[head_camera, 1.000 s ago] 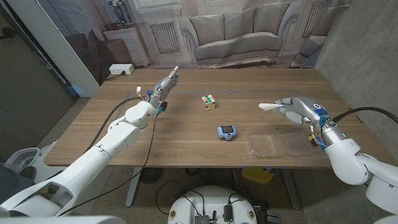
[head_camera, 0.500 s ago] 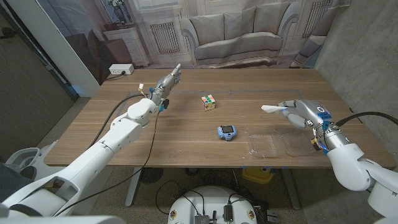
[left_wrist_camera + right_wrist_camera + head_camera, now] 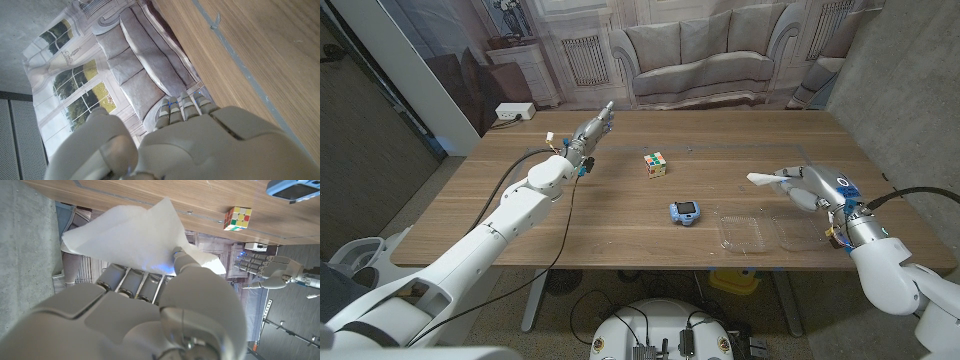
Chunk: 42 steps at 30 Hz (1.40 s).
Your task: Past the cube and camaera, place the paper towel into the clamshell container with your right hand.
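My right hand (image 3: 807, 185) hangs over the table's right side and pinches a white paper towel (image 3: 761, 178), which sticks out toward the middle. The towel (image 3: 135, 237) spreads wide past the fingers in the right wrist view. Just in front of the hand the clear clamshell container (image 3: 767, 232) lies open on the table. A small blue camera (image 3: 684, 212) sits left of the container, and a coloured cube (image 3: 655, 164) stands farther back. Both show in the right wrist view, the cube (image 3: 237, 218) and the camera (image 3: 296, 188). My left hand (image 3: 591, 130) stretches over the far left, its fingers extended and holding nothing.
The wooden table (image 3: 620, 215) ends at a backdrop printed with a sofa (image 3: 695, 55). A white power strip (image 3: 515, 111) lies on the table at the far left corner. A grey wall (image 3: 910, 90) stands close on the right.
My right hand has drifted toward the near right with the towel, coming closer over the clamshell container. The left hand has edged slightly farther back.
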Each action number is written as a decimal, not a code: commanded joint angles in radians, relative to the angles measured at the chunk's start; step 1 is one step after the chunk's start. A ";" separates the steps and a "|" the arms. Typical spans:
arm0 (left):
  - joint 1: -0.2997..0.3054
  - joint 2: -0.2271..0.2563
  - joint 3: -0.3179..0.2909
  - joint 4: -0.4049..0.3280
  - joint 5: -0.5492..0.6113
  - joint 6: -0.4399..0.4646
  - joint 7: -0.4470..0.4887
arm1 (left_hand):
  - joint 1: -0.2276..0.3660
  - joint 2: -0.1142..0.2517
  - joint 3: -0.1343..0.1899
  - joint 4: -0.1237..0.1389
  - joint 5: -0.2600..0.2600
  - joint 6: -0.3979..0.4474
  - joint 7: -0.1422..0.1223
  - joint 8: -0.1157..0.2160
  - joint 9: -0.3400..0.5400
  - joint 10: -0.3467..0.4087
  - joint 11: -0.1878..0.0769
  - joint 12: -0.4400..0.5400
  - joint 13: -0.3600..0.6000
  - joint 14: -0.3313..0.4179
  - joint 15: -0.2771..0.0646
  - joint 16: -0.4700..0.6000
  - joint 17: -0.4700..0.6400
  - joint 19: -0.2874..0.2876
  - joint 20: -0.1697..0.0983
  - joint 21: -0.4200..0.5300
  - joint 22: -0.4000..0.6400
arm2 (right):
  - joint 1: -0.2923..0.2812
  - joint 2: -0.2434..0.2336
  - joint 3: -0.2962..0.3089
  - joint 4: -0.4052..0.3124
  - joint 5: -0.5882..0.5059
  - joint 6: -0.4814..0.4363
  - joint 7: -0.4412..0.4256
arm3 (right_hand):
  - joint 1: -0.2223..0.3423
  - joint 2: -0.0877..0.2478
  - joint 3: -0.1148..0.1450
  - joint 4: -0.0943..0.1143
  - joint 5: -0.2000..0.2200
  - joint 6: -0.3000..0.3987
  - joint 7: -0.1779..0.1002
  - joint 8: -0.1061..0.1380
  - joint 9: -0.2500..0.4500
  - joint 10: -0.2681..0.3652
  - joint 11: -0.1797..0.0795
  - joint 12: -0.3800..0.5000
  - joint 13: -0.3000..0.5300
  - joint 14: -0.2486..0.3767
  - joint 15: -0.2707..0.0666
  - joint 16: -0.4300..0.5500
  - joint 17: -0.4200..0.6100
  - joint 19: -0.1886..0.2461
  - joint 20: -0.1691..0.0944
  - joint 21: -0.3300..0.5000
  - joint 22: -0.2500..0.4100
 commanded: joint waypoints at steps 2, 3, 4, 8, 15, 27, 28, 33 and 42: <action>0.022 0.009 -0.012 -0.023 -0.002 0.006 0.021 | -0.001 0.005 -0.008 0.002 0.000 0.011 0.000 -0.003 0.002 0.009 0.002 0.000 0.005 0.009 0.001 -0.001 0.004 -0.003 0.001 0.000 0.002 | -0.030 0.024 0.008 -0.020 -0.014 -0.050 0.009 | -0.004 0.000 0.001 -0.006 0.000 0.012 0.003 -0.001 0.004 0.003 0.002 -0.006 0.002 0.007 -0.125 -0.003 0.002 -0.003 -0.132 0.007 0.001; 0.022 0.009 -0.012 -0.023 -0.002 0.005 0.020 | -0.001 0.005 -0.008 0.002 0.000 0.012 0.000 -0.003 0.002 0.009 0.002 0.000 0.005 0.009 0.001 -0.001 0.004 -0.003 0.001 0.000 0.002 | -0.030 0.025 0.006 -0.022 -0.016 -0.056 0.008 | -0.004 0.000 0.001 -0.006 0.000 0.012 0.003 -0.001 0.004 0.002 0.000 -0.007 0.002 0.007 -0.126 -0.003 0.002 -0.003 -0.132 0.007 0.001; 0.023 0.010 -0.013 -0.024 -0.002 0.005 0.020 | -0.001 0.005 -0.008 0.002 0.000 0.012 0.000 -0.003 0.002 0.010 0.002 0.000 0.005 0.008 0.002 -0.001 0.004 -0.003 0.002 0.000 0.002 | -0.033 0.026 0.005 -0.023 -0.018 -0.060 0.009 | -0.004 0.001 0.001 -0.006 0.000 0.012 0.003 -0.002 0.004 0.002 0.000 -0.007 0.002 0.008 -0.125 -0.003 0.002 -0.003 -0.132 0.008 0.001; 0.024 0.010 -0.013 -0.025 -0.001 0.002 0.020 | -0.001 0.005 -0.009 0.002 0.000 0.011 -0.001 -0.003 0.002 0.009 0.002 0.000 0.005 0.008 0.002 -0.001 0.004 -0.003 0.002 0.000 0.002 | -0.040 0.029 0.002 -0.032 -0.027 -0.088 0.014 | -0.005 0.001 0.001 -0.006 0.000 0.012 0.002 -0.002 0.004 0.003 -0.002 -0.007 0.002 0.007 -0.125 -0.003 0.002 -0.003 -0.132 0.008 0.001; 0.023 0.009 -0.013 -0.020 -0.003 0.000 0.017 | 0.000 0.006 -0.010 0.002 0.000 0.012 0.001 -0.003 0.002 0.009 0.002 0.000 0.005 0.008 0.002 -0.001 0.004 -0.003 0.002 0.000 0.002 | -0.054 0.025 0.003 -0.053 -0.040 -0.139 0.035 | -0.005 0.000 0.001 -0.007 0.000 0.013 0.001 -0.003 0.005 0.000 -0.005 -0.009 0.002 0.006 -0.125 -0.004 0.002 -0.004 -0.132 0.008 0.000; 0.037 0.015 -0.021 -0.036 -0.002 -0.005 0.029 | 0.001 0.007 -0.012 0.002 0.000 0.011 -0.001 -0.003 0.002 0.010 0.001 0.000 0.005 0.008 0.002 -0.001 0.004 -0.003 0.002 0.000 0.002 | -0.071 0.038 0.006 -0.071 -0.052 -0.189 0.039 | -0.005 0.001 0.002 -0.008 0.001 0.014 0.002 -0.005 0.005 0.004 -0.004 -0.009 0.002 0.007 -0.126 -0.004 0.002 -0.005 -0.132 0.009 0.000; 0.038 0.015 -0.021 -0.038 -0.001 -0.006 0.031 | 0.001 0.007 -0.012 0.002 0.000 0.011 -0.001 -0.003 0.002 0.010 0.002 0.000 0.005 0.008 0.002 -0.001 0.004 -0.003 0.002 0.000 0.002 | -0.071 0.039 0.006 -0.070 -0.052 -0.190 0.038 | -0.006 0.001 0.002 -0.008 0.001 0.014 0.002 -0.005 0.005 0.004 -0.003 -0.009 0.002 0.007 -0.126 -0.004 0.002 -0.005 -0.132 0.009 0.000; 0.043 0.019 -0.026 -0.047 0.000 -0.008 0.037 | 0.001 0.007 -0.012 0.002 0.000 0.011 -0.002 -0.003 0.002 0.011 -0.001 0.001 0.005 0.008 0.002 -0.001 0.004 -0.003 0.002 0.000 0.002 | -0.067 0.043 -0.002 -0.064 -0.051 -0.196 0.034 | -0.006 0.001 0.002 -0.009 0.001 0.015 0.002 -0.006 0.005 0.004 -0.003 -0.010 0.002 0.006 -0.126 -0.005 0.002 -0.005 -0.132 0.010 0.000; 0.035 0.016 -0.023 -0.045 0.003 -0.008 0.033 | 0.002 0.007 -0.014 0.002 0.000 0.012 -0.002 -0.003 0.002 0.010 0.000 0.000 0.005 0.008 0.002 -0.001 0.004 -0.003 0.002 0.000 0.002 | -0.063 0.041 -0.023 -0.063 -0.062 -0.241 0.031 | -0.004 0.000 0.003 -0.013 0.002 0.027 0.007 -0.003 0.005 0.013 0.004 -0.008 0.002 0.007 -0.127 -0.004 0.002 -0.003 -0.132 0.011 -0.001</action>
